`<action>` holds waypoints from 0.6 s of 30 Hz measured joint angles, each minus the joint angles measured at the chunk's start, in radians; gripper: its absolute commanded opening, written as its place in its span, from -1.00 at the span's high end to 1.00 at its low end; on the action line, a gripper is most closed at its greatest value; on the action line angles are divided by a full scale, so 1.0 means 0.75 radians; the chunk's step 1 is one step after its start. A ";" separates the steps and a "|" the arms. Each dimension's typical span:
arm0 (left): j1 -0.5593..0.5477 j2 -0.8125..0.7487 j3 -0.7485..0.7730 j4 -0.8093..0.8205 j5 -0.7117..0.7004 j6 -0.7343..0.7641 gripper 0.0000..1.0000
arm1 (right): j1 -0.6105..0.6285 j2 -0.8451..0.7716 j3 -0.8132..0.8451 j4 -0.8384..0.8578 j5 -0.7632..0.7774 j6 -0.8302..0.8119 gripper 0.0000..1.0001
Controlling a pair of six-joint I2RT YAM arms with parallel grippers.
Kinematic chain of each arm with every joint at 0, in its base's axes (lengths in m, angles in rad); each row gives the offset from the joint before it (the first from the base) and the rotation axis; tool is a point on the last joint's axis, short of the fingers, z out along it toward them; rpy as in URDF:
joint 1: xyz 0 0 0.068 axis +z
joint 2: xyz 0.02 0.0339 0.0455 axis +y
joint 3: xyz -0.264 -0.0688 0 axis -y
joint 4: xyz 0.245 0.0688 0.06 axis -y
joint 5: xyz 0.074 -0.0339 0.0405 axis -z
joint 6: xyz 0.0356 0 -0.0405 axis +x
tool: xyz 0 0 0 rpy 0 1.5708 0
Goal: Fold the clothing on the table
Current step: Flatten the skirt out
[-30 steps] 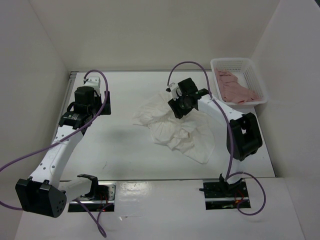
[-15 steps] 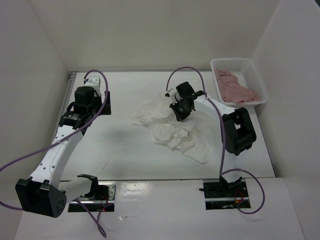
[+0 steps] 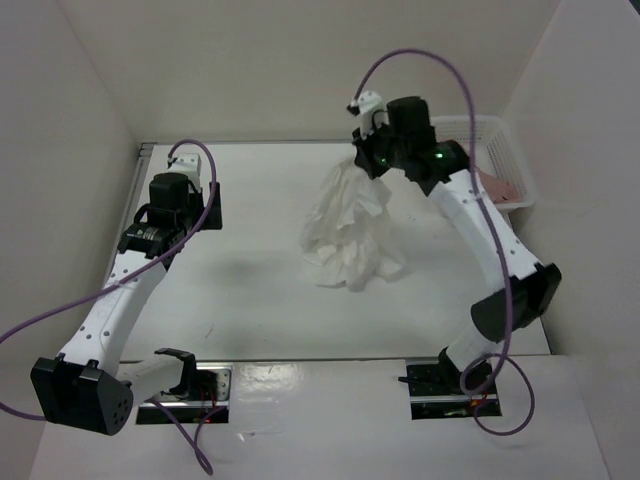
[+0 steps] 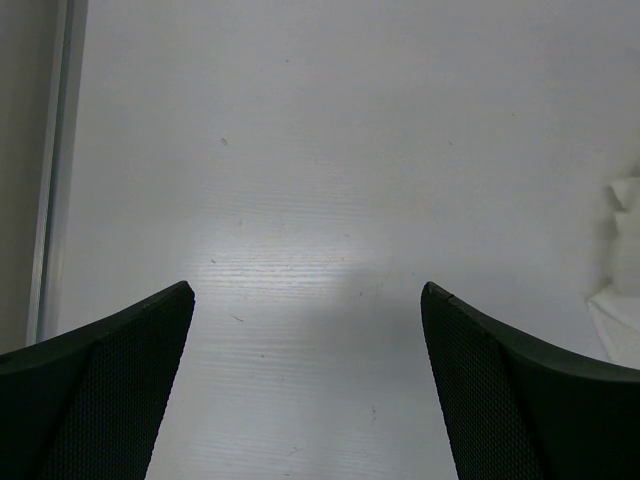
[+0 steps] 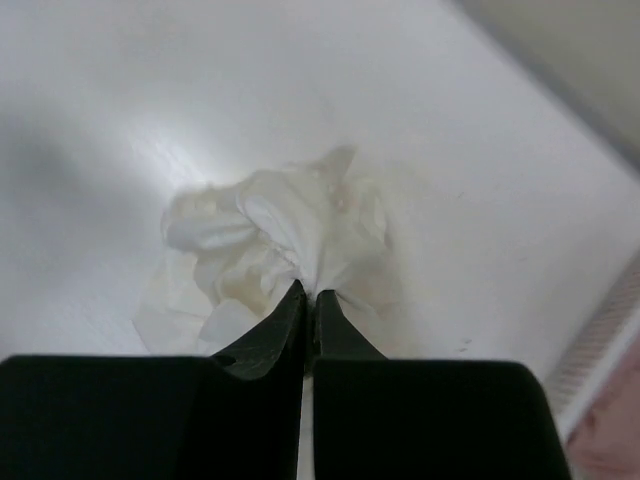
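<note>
The right pincer was closed on a pinch of the clothing and held high. The garment hung straight below it, long axis near vertical, with its lower ruffles bunched on the table. The left pincer stood wide open and empty, well above the table, well apart to the left of the clothing. The right arm was plainly nearer. To take a second edge, the left would probably have to reach rightward to the clothing.
</note>
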 measured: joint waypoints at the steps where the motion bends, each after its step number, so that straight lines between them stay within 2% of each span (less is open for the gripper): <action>1: 0.000 0.000 0.000 -0.001 0.001 0.000 -1.00 | -0.001 -0.047 0.074 -0.003 0.007 0.006 1.00; 6: 0.000 0.000 0.000 0.000 -0.001 0.000 -1.00 | -0.023 -0.212 0.359 -0.017 -0.023 0.034 1.00; 11: 0.000 0.000 0.000 0.000 -0.001 0.000 -1.00 | -0.031 -0.238 0.505 -0.020 -0.006 0.060 1.00; 14: 0.000 0.000 0.000 0.000 -0.001 0.000 -1.00 | -0.025 -0.200 0.502 -0.042 -0.046 0.057 1.00; 18: 0.000 -0.003 0.000 0.000 -0.001 0.000 -1.00 | 0.044 -0.145 0.329 -0.061 -0.087 0.046 1.00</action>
